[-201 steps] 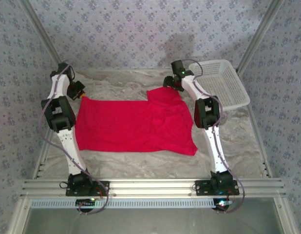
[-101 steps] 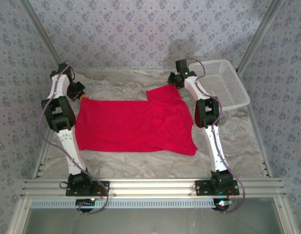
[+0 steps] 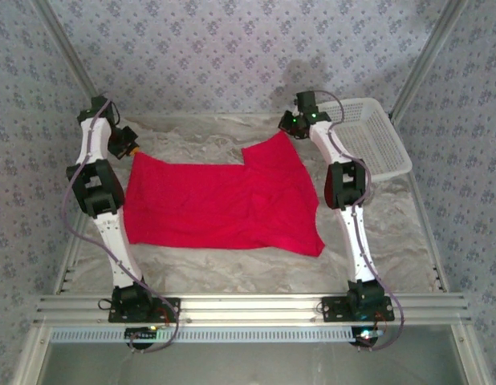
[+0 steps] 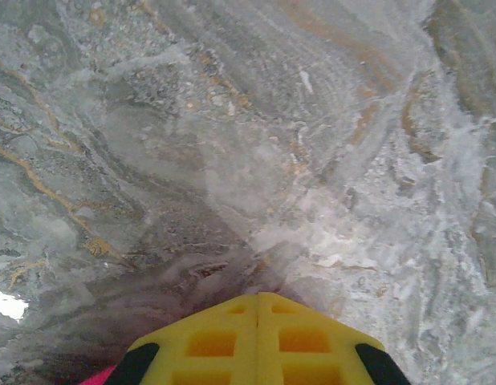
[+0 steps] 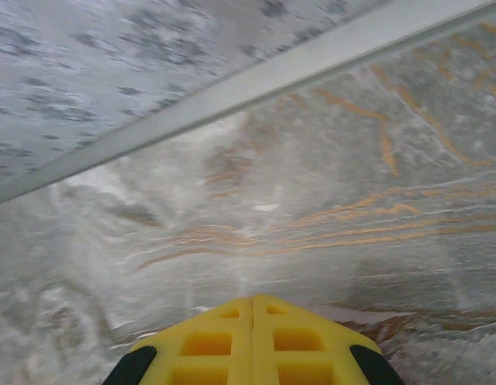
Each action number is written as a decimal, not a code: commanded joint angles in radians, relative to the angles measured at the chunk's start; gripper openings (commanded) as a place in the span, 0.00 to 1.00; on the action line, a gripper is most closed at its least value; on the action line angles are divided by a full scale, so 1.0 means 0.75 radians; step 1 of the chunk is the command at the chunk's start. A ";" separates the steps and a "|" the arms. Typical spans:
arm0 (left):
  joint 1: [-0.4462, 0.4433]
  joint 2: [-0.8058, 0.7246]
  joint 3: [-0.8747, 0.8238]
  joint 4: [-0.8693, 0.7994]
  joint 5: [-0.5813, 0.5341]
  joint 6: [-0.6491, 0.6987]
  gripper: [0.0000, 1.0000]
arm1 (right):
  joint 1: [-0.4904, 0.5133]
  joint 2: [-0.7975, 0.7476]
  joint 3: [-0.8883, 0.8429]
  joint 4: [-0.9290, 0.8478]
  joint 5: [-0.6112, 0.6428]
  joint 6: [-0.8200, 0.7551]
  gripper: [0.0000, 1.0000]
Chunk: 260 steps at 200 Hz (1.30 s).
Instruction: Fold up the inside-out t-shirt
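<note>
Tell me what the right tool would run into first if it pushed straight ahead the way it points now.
Most likely the marbled table cover just ahead of the shut right tool; nothing lies between. If it points flatter than it seems, the metal rail at the far edge comes first.

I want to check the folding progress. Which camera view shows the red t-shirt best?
The top external view: almost the whole t-shirt lies spread on the table between the arms. The left wrist view gives a pink sliver beside its yellow jaws; the right wrist view looks at bare table.
</note>
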State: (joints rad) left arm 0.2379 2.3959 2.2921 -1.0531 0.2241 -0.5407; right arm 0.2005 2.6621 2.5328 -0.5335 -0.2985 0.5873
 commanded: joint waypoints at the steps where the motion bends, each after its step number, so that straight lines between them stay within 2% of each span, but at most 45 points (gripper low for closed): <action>1: 0.015 -0.059 0.047 -0.049 0.052 0.017 0.00 | -0.017 -0.193 0.038 0.018 -0.144 0.035 0.00; 24: 0.024 -0.082 0.028 -0.046 0.064 0.018 0.00 | -0.021 -0.321 -0.069 0.015 -0.191 0.007 0.00; 54: 0.049 -0.112 -0.058 -0.023 0.075 0.013 0.00 | -0.016 -0.533 -0.372 0.051 -0.270 -0.026 0.00; 93: 0.083 -0.216 -0.290 0.061 0.077 0.015 0.00 | 0.004 -0.868 -0.868 0.161 -0.323 -0.041 0.00; 150: 0.144 -0.461 -0.667 0.197 0.087 0.007 0.00 | -0.017 -1.322 -1.472 0.165 -0.266 -0.123 0.00; 190: 0.182 -0.571 -0.776 0.194 0.063 0.021 0.00 | -0.060 -1.504 -1.704 0.159 -0.244 -0.137 0.00; 224: 0.211 -0.669 -0.953 0.243 0.030 0.016 0.00 | -0.084 -1.633 -1.891 0.180 -0.247 -0.109 0.00; 260: 0.263 -0.714 -1.076 0.273 0.029 0.013 0.00 | -0.102 -1.719 -2.051 0.200 -0.235 -0.095 0.00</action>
State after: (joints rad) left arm 0.4076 1.8999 1.5280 -0.8707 0.2619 -0.5419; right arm 0.1375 1.4239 1.0534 -0.3981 -0.4866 0.5083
